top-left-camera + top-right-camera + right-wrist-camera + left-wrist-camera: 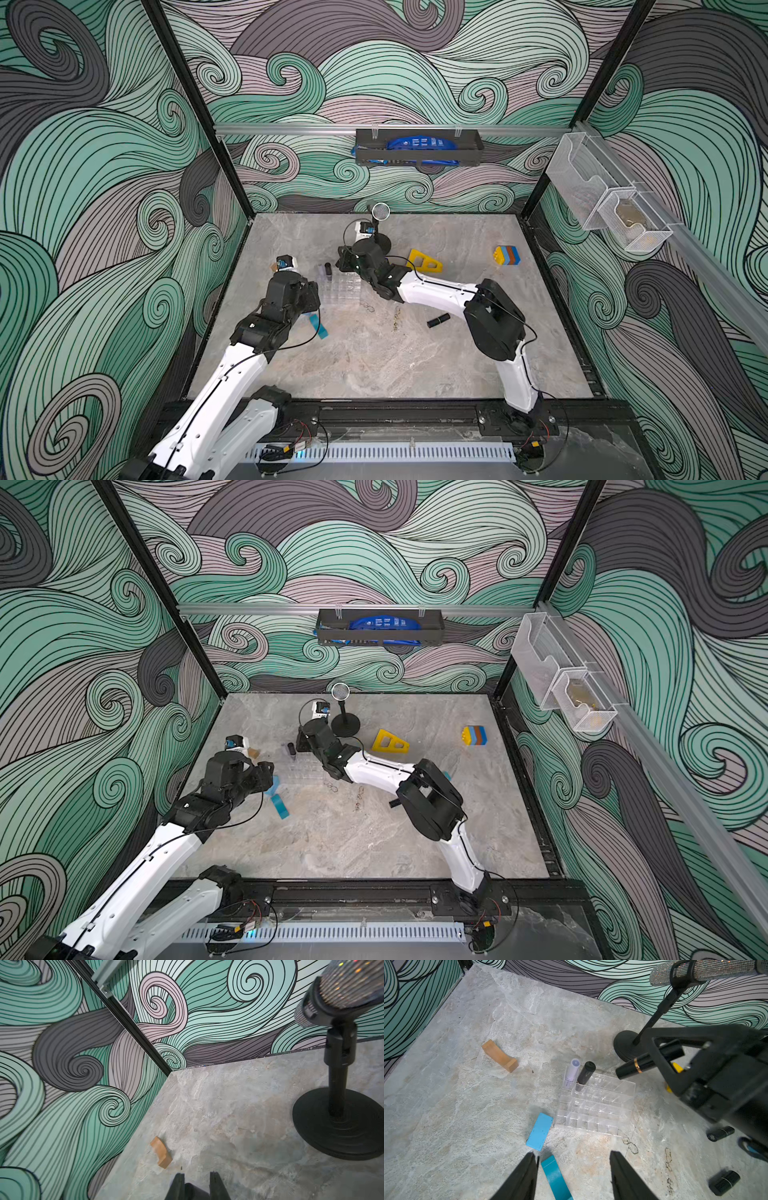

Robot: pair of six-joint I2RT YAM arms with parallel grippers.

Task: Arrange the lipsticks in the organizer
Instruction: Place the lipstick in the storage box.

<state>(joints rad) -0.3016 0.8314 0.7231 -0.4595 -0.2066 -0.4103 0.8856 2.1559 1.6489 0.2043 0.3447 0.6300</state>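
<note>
The right hand (658, 1057) pinches a gold-banded lipstick (633, 1066) slantwise over the organizer (593, 1105) edge, seemingly to slot it upright; the left hand (572, 1153) hangs spread and empty near the organizer.

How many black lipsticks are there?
4 lipsticks: one standing in the organizer, one gripped by the right claw, two lying on the table. More may be hidden.

Microphone stand (625, 1047) crowds the organizer (591, 1126) from behind — near side open — blue block (539, 1131) beside.
</note>
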